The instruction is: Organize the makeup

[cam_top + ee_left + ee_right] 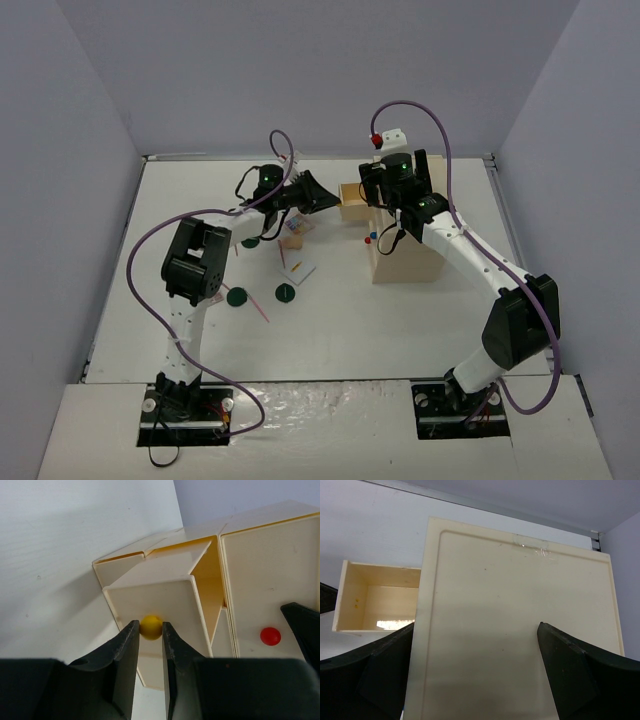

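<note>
Top view: left arm (195, 265) is reaching across to the drawer (352, 200), which is sticking out leftward from the drawer box (405, 258). Right arm (470, 255) is hanging over the box top. Makeup (285, 293) is lying loose on the surface (400, 330): green discs (237, 296), white card (300, 270), pencil (262, 310). It is sitting base-side of the drawer and well apart from the right arm, so the left arm is nearer.

Left wrist: left fingers (127, 650) are clamping the yellow knob (151, 627), with the red knob (270, 636) sitting to the right. The drawer's long axis is running straight away from the fingers, so any further pull is probably going straight back.

Right wrist: right fingers (395, 650) are standing wide apart over the box top, holding nothing; contact unclear. No makeup is showing inside the drawer.
</note>
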Motion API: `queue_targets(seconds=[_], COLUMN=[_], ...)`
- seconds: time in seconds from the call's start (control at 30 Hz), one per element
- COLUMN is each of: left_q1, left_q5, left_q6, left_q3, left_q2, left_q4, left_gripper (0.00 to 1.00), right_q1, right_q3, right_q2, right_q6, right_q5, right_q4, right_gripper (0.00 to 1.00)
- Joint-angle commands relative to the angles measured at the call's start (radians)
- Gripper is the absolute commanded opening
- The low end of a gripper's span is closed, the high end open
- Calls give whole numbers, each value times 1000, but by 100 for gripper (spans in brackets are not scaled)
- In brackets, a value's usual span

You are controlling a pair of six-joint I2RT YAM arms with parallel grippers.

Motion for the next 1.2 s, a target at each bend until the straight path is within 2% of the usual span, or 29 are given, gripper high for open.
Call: queue_targets(seconds=[0.0,0.63,0.67,0.73,0.8,0.87,1.07,1.17], left_q1=[49,72,72,72,72,72,72,73], left_q5=[19,-3,-10,-17,-21,-28,-40,-61], left_q6=[85,172,181,205,217,239,265,301], left_q3=[39,100,105,121,133,150,196,226], left_q2=[-88,-129,-132,-136,-137,-140,-162,-181], left_q4=[-106,-254,-270,-313,-336,-372,-434,-507], left_gripper=[0,1,4,16,20,34,61,68], right_q1=[-26,-27,-27,-26,-25,-26,-26,-26], right_q3=[-2,0,1,3,3,3,5,11], right_q2=[32,15,10,1,-10,-16,-39,-54], right_q6=[-4,-24,-27,-31,-31,-32,-41,-48], right_q5=[83,10,-2,-27,-50,-70,-112,-133], right_q4=[-51,-51,-51,-54,-54,-54,-58,-66], right_gripper=[95,95,95,95,96,96,96,96])
